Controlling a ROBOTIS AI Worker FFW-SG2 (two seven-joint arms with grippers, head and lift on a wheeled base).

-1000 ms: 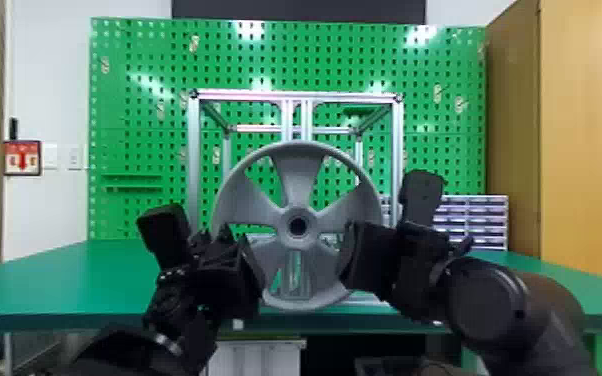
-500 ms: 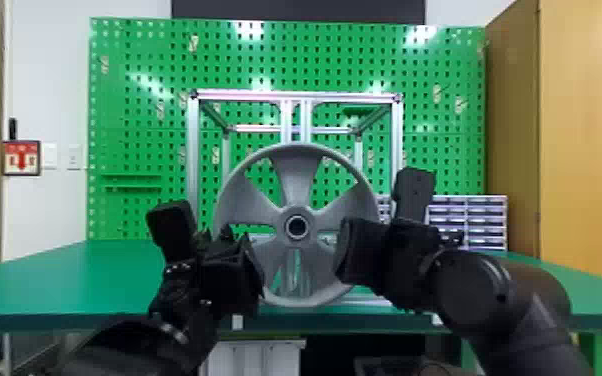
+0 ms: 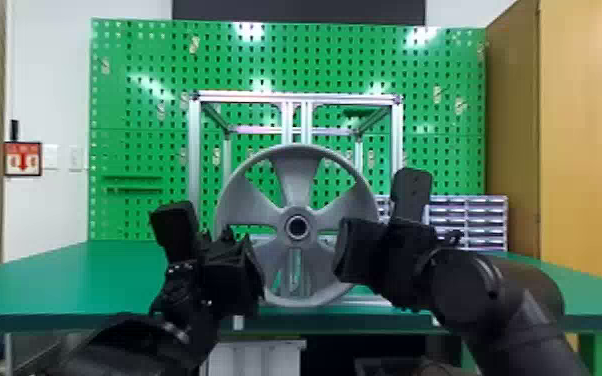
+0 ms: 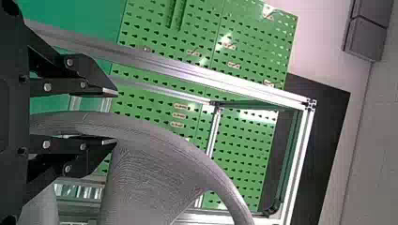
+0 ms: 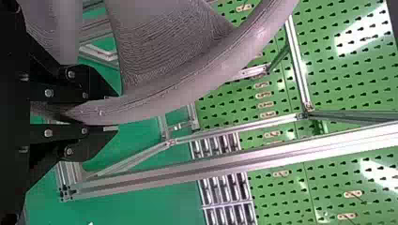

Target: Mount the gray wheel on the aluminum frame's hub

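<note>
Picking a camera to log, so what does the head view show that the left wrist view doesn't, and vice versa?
Head view: the black right hand, the tall brown wooden cabinet and the red-and-white wall sign.

Left wrist view: a dark gray, two-part box high up.

Both: the gray spoked wheel, silver aluminum frame, green pegboard, green tabletop and black left hand, fingers parted around the wheel's rim.
</note>
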